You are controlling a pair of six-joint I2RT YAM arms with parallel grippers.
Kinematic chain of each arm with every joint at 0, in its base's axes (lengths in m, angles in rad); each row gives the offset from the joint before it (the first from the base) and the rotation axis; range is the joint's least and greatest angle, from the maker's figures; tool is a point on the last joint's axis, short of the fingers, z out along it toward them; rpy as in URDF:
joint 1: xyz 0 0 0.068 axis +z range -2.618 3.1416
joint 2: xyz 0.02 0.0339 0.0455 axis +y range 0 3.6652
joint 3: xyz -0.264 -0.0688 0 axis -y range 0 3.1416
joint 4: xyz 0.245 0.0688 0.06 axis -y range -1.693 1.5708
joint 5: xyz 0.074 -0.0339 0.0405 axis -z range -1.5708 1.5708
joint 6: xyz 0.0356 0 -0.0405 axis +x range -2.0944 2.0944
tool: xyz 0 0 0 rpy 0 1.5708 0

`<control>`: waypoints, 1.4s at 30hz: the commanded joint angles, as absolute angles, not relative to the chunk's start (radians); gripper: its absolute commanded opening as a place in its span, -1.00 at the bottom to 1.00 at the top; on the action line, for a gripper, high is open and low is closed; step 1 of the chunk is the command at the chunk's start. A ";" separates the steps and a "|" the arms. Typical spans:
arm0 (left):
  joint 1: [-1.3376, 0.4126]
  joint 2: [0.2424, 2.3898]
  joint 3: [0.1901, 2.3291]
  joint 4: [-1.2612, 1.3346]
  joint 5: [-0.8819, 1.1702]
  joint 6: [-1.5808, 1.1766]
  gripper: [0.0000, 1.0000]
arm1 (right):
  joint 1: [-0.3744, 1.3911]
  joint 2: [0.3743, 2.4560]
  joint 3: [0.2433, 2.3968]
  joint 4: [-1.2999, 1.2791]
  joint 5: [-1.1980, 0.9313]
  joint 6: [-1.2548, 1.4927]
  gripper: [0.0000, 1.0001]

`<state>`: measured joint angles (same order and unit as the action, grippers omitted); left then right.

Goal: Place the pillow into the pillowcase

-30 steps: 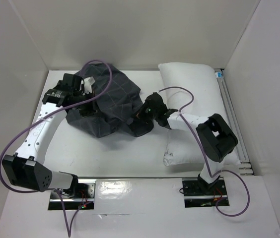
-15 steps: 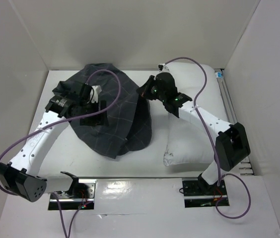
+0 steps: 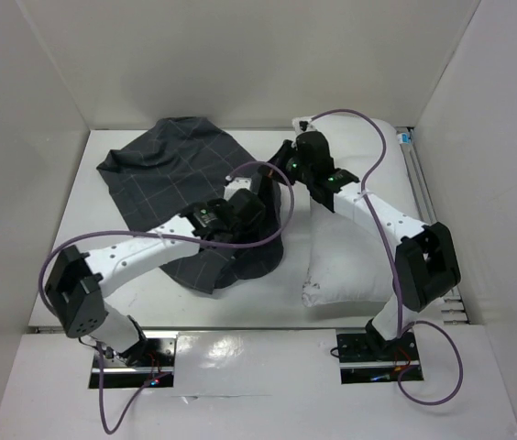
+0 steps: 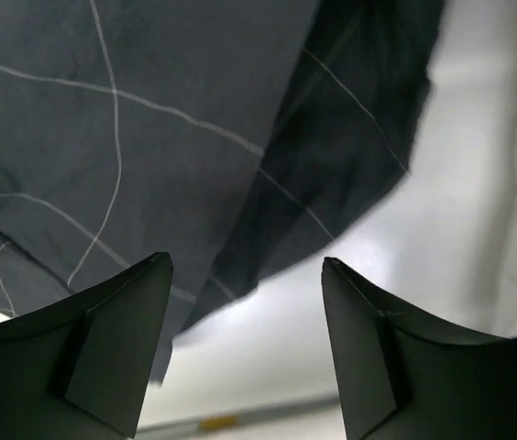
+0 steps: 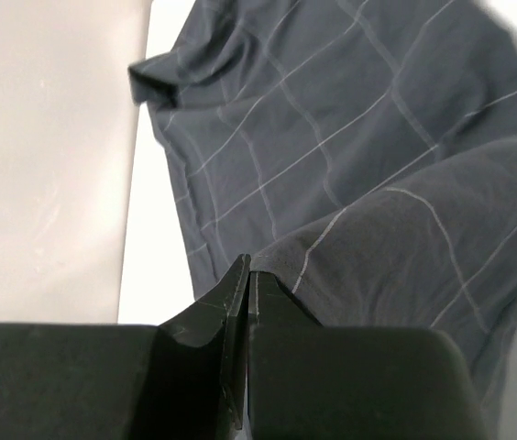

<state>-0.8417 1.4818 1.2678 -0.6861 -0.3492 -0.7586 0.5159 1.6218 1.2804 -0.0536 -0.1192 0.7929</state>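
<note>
The dark grey grid-patterned pillowcase (image 3: 171, 174) lies spread over the left and middle of the table. The white pillow (image 3: 368, 247) lies along the right side. My right gripper (image 3: 283, 167) is at the case's far right edge, beside the pillow's back corner. In the right wrist view this gripper (image 5: 247, 268) is shut on a fold of the pillowcase (image 5: 350, 137). My left gripper (image 3: 260, 191) hovers over the case's right part. In the left wrist view it (image 4: 245, 266) is open and holds nothing, with the pillowcase (image 4: 148, 119) just beyond its fingertips.
White walls close in the table (image 3: 240, 298) on the left, back and right. A metal rail (image 3: 426, 211) runs along the right edge behind the pillow. Purple cables loop above both arms.
My left gripper let go of the pillowcase, opened and swung from the back left to the middle. My right gripper carried its edge of the case toward the back, and the fabric spread out flatter.
</note>
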 commanded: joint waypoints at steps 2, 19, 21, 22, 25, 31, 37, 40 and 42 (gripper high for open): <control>-0.885 1.574 1.262 -0.572 -0.638 -0.819 0.62 | 0.465 1.600 1.266 -0.008 -0.179 0.821 -1.00; -0.867 1.671 1.413 -0.689 -0.816 -0.824 -1.00 | 0.426 1.571 1.264 -0.063 -0.199 0.798 -1.00; -0.842 1.611 1.442 -0.699 -0.735 -0.754 -1.00 | 0.417 1.571 1.264 -0.084 -0.209 0.784 -1.00; -0.806 1.580 1.468 -0.699 -0.615 -0.683 -1.00 | 0.417 1.571 1.264 -0.084 -0.209 0.769 -1.00; -0.721 1.476 1.506 -0.709 -0.362 -0.617 -1.00 | 0.417 1.560 1.273 -0.115 -0.198 0.732 -1.00; -0.640 1.450 1.572 -0.787 -0.146 -0.563 -1.00 | 0.417 1.526 1.273 -0.178 -0.207 0.681 -1.00; -0.557 1.471 1.603 -0.801 -0.016 -0.543 -1.00 | 0.417 1.416 1.240 -0.296 -0.276 0.539 0.59; -0.523 1.482 1.617 -0.810 0.017 -0.534 -1.00 | 0.475 1.326 1.180 -0.348 -0.236 0.506 0.70; -0.511 1.491 1.638 -0.810 0.026 -0.534 -1.00 | 0.538 1.249 1.132 -0.357 -0.171 0.506 0.70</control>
